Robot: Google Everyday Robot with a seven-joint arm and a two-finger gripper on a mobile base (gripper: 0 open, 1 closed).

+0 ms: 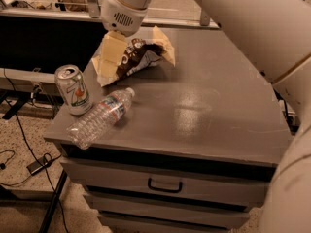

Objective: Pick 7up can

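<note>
The 7up can stands upright at the left edge of the grey cabinet top; it is pale silver with a green and red logo and its pull-tab top shows. My gripper hangs down from the white wrist above the back left of the top, over the near side of a chip bag. It is behind and to the right of the can, apart from it and holding nothing that I can see.
A clear plastic water bottle lies on its side just right of the can, almost touching it. A crumpled brown and yellow chip bag lies behind. My large white arm crosses the upper right. Drawers face the front; cables lie on the floor at left.
</note>
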